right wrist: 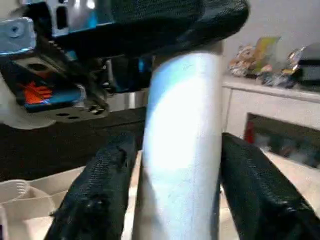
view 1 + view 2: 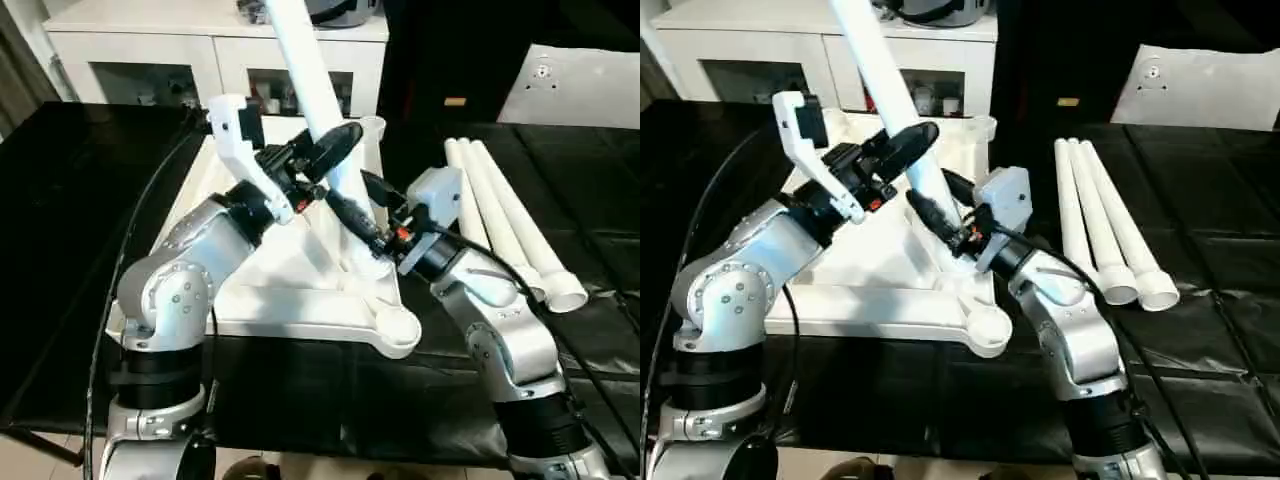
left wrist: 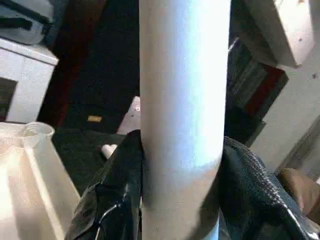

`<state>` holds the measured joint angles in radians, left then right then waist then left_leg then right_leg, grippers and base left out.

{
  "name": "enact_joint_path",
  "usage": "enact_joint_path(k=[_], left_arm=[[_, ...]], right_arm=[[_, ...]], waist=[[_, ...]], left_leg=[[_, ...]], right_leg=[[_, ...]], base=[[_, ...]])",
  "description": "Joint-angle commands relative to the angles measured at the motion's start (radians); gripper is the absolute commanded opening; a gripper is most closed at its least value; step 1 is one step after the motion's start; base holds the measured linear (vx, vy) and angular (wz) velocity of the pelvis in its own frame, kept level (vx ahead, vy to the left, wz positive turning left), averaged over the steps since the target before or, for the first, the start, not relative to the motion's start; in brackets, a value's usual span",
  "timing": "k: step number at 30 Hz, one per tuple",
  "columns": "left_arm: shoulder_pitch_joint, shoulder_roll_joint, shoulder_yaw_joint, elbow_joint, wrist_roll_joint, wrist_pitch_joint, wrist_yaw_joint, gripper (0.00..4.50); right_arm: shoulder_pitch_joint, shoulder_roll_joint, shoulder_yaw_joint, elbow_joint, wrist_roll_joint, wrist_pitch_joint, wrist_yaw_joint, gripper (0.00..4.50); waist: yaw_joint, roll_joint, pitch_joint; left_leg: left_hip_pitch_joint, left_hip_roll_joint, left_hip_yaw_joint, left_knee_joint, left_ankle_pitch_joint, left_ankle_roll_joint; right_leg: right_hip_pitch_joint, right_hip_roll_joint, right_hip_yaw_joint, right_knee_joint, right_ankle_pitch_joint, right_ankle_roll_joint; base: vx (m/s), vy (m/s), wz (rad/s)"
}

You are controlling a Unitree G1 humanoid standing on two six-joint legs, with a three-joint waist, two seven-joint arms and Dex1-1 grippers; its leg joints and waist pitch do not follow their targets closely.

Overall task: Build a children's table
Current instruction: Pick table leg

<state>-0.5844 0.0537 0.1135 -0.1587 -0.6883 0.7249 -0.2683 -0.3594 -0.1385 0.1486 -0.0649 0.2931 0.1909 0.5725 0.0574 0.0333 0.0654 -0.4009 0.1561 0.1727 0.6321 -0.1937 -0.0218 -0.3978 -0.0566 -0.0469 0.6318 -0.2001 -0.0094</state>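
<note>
The children's table's white tabletop [image 2: 300, 300] lies underside up on the black work table. One white leg [image 2: 300, 70] slants up from it toward the back. My left gripper [image 2: 325, 150] is shut on this leg partway up, and its black fingers [image 3: 115, 190] press both sides of the tube. Lower down, my right gripper [image 2: 355, 215] straddles the same leg near the tabletop. Its fingers [image 1: 100, 190] stand on either side of the tube with a thin gap. The leg's lower end shows just below my right gripper.
Three more white legs [image 2: 510, 220] lie side by side on the black cover to the right. A white glass-door cabinet [image 2: 150, 50] stands behind the table, and a white panel [image 2: 580, 85] leans at the back right. The tabletop's near corner socket [image 2: 395, 325] lies close to the table edge.
</note>
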Motion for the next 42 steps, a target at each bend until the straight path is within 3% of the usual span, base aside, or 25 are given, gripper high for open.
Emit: enact_joint_path(k=[1, 2, 3, 5, 6, 8, 9, 13, 17, 18, 23, 24, 27, 42], left_arm=[[-0.027, 0.013, 0.034, 0.011, 0.026, 0.001, 0.039, 1.83], [-0.030, 0.015, 0.036, 0.013, 0.025, 0.003, 0.041, 1.83], [-0.040, 0.018, 0.044, 0.023, 0.014, 0.008, 0.040, 1.83], [-0.043, 0.019, 0.047, 0.026, 0.011, 0.008, 0.040, 1.83], [-0.048, 0.028, 0.048, 0.034, 0.005, 0.011, 0.033, 1.83], [-0.052, 0.032, 0.049, 0.039, 0.001, 0.014, 0.028, 1.83], [-0.060, 0.048, 0.046, 0.049, -0.007, 0.023, 0.009, 1.83], [-0.078, 0.070, 0.051, 0.064, -0.042, 0.050, -0.043, 1.83], [-0.096, 0.092, 0.039, 0.084, -0.067, 0.068, -0.117, 1.83], [-0.103, 0.102, 0.028, 0.093, -0.068, 0.068, -0.150, 1.83], [-0.125, 0.156, -0.025, 0.105, -0.088, 0.063, -0.318, 1.83], [-0.127, 0.163, -0.033, 0.104, -0.085, 0.058, -0.336, 1.82], [-0.135, 0.187, -0.060, 0.090, -0.101, 0.053, -0.434, 1.82], [-0.141, 0.208, -0.116, 0.056, -0.120, 0.024, -0.604, 1.82]], right_arm=[[-0.010, 0.000, 0.007, -0.037, 0.037, 0.017, 0.027, 3.08], [-0.009, -0.001, 0.003, -0.040, 0.045, 0.024, 0.028, 3.08], [-0.001, -0.012, -0.018, -0.074, 0.137, 0.105, 0.074, 3.22], [-0.001, -0.016, -0.023, -0.076, 0.132, 0.104, 0.070, 3.36], [-0.003, -0.024, -0.061, -0.091, 0.173, 0.134, 0.065, 3.48], [-0.008, -0.026, -0.081, -0.096, 0.197, 0.153, 0.061, 3.57], [-0.020, -0.035, -0.123, -0.112, 0.260, 0.201, 0.057, 3.68], [-0.063, -0.071, -0.181, -0.107, 0.330, 0.312, 0.039, 3.94], [-0.092, -0.134, -0.176, -0.104, 0.367, 0.389, 0.103, 4.05], [-0.101, -0.155, -0.174, -0.101, 0.379, 0.411, 0.125, 4.05], [-0.122, -0.255, -0.142, -0.090, 0.408, 0.479, 0.260, 4.05], [-0.121, -0.266, -0.138, -0.088, 0.409, 0.484, 0.277, 3.81], [-0.116, -0.300, -0.119, -0.081, 0.423, 0.505, 0.344, 3.67], [-0.106, -0.341, -0.077, -0.084, 0.438, 0.549, 0.449, 2.28]], waist=[[0.000, 0.007, -0.077], [0.001, 0.007, -0.077], [0.001, 0.010, -0.077], [0.001, 0.008, -0.077], [0.002, 0.008, -0.078], [0.002, 0.008, -0.079], [0.003, 0.004, -0.078], [0.005, 0.011, -0.079], [0.007, 0.006, -0.079], [0.007, 0.000, -0.080], [0.011, 0.002, -0.081], [0.011, -0.004, -0.079], [0.013, -0.005, -0.079], [0.019, -0.002, -0.079]], left_leg=[[0.025, 0.066, -0.030, -0.077, -0.143, 0.018], [0.024, 0.066, -0.030, -0.077, -0.144, 0.017], [0.026, 0.064, -0.031, -0.077, -0.150, 0.022], [0.024, 0.066, -0.031, -0.078, -0.150, 0.021], [0.024, 0.065, -0.031, -0.077, -0.141, 0.019], [0.024, 0.065, -0.031, -0.076, -0.136, 0.022], [0.024, 0.063, -0.030, -0.076, -0.129, 0.025], [0.028, 0.063, -0.030, -0.076, -0.123, 0.016], [0.026, 0.059, -0.027, -0.074, -0.123, 0.008], [0.023, 0.061, -0.027, -0.074, -0.111, 0.012], [0.024, 0.062, -0.027, -0.071, -0.087, 0.029], [0.024, 0.062, -0.025, -0.071, -0.096, 0.030], [0.022, 0.063, -0.025, -0.071, -0.092, 0.035], [0.025, 0.066, -0.025, -0.070, -0.096, 0.032]], right_leg=[[0.052, -0.080, 0.048, -0.072, -0.085, -0.218], [0.052, -0.079, 0.048, -0.072, -0.084, -0.218], [0.055, -0.078, 0.048, -0.072, -0.083, -0.220], [0.054, -0.079, 0.047, -0.073, -0.083, -0.218], [0.055, -0.078, 0.047, -0.072, -0.075, -0.216], [0.055, -0.080, 0.048, -0.071, -0.070, -0.216], [0.055, -0.080, 0.048, -0.072, -0.072, -0.217], [0.050, -0.077, 0.045, -0.071, -0.090, -0.222], [0.055, -0.078, 0.045, -0.073, -0.097, -0.219], [0.057, -0.080, 0.046, -0.072, -0.084, -0.220], [0.056, -0.082, 0.046, -0.069, -0.087, -0.225], [0.056, -0.083, 0.046, -0.071, -0.101, -0.226], [0.056, -0.086, 0.046, -0.072, -0.115, -0.232], [0.054, -0.085, 0.046, -0.071, -0.120, -0.245]], base=[[0.000, 0.000, 0.00], [0.000, 0.000, 0.00], [0.000, 0.000, 0.00], [0.000, 0.000, 0.00], [0.000, 0.000, 0.00], [0.000, 0.000, 0.00], [0.000, 0.000, 0.00], [0.000, 0.000, 0.00], [0.000, 0.000, 0.00], [0.000, 0.000, 0.00], [0.000, 0.000, 0.00], [0.000, 0.000, 0.00], [0.000, 0.000, 0.00], [0.000, 0.000, 0.00]])
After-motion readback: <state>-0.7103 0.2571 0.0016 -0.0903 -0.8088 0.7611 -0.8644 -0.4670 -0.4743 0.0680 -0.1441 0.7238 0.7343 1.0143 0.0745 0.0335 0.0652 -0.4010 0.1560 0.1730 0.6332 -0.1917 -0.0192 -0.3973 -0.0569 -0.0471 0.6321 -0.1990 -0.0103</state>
